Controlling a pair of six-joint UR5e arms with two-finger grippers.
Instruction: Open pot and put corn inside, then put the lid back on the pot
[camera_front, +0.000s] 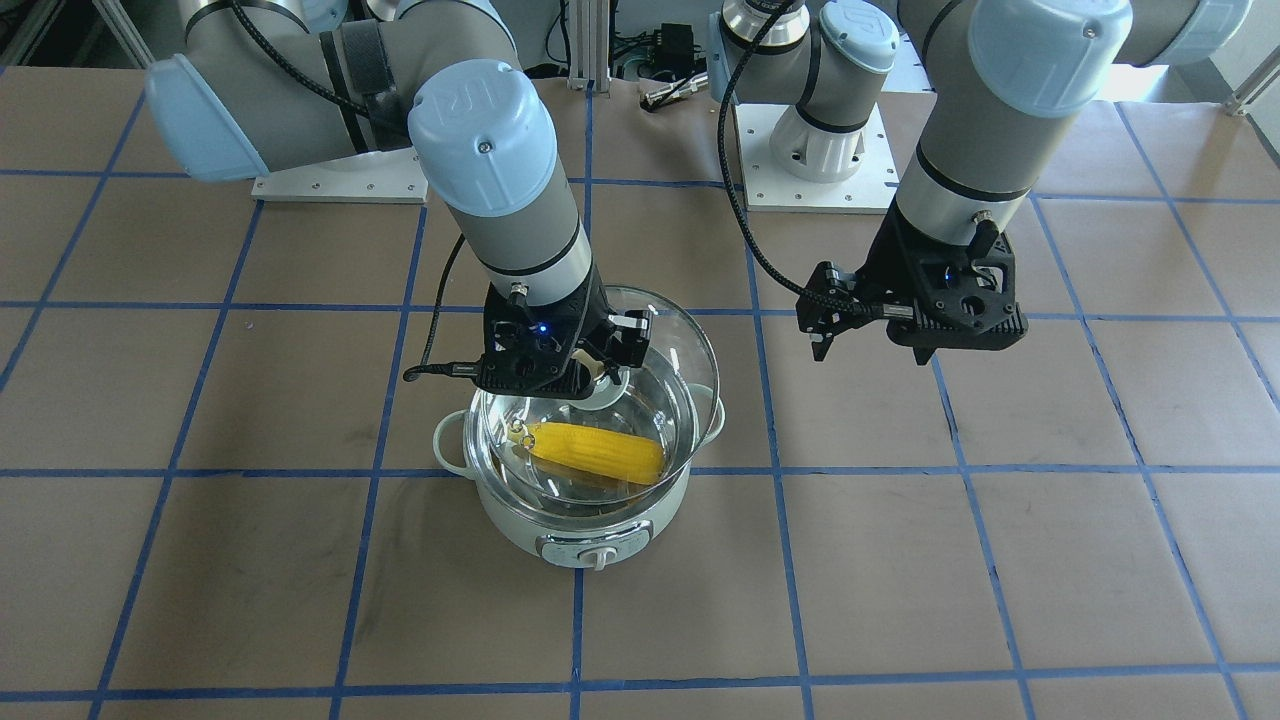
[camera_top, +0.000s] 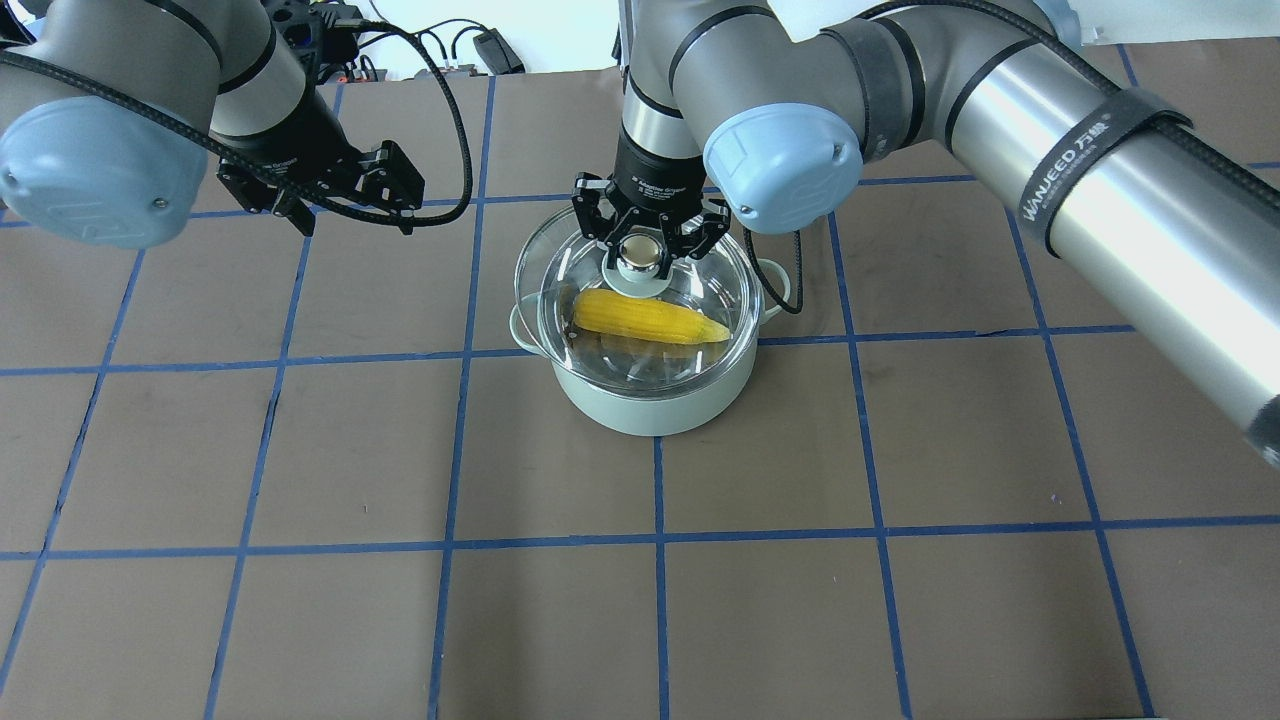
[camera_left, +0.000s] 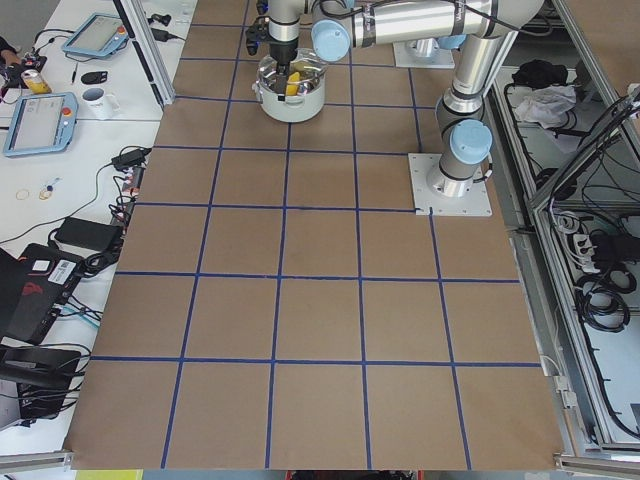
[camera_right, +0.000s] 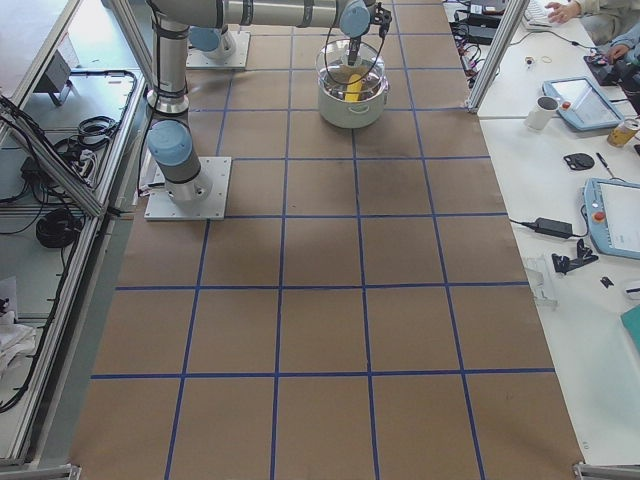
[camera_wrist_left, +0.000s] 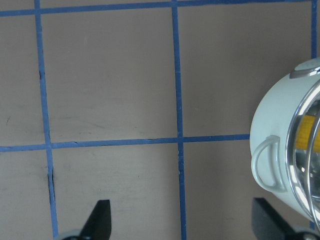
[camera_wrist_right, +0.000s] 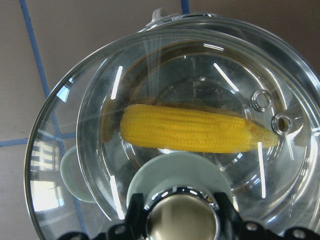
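The mint-green pot (camera_front: 600, 520) stands mid-table, control knob facing away from the robot; it also shows in the overhead view (camera_top: 650, 405). The yellow corn (camera_front: 595, 450) lies inside it, seen through glass from overhead (camera_top: 650, 318) and from the right wrist (camera_wrist_right: 195, 130). My right gripper (camera_top: 640, 245) is shut on the beige knob (camera_wrist_right: 182, 220) of the glass lid (camera_top: 560, 265). It holds the lid (camera_front: 685, 335) over the pot's opening, slightly tilted and shifted toward the robot. My left gripper (camera_top: 395, 195) is open and empty, off to the pot's side (camera_wrist_left: 182, 225).
Brown paper with a blue tape grid covers the table (camera_top: 400, 600). The arm base plates (camera_front: 810, 170) sit at the robot side. Side benches hold tablets (camera_right: 585, 100), a mug (camera_right: 546, 112) and cables. The pot's loop handle (camera_wrist_left: 267, 162) shows at the left wrist view's right edge.
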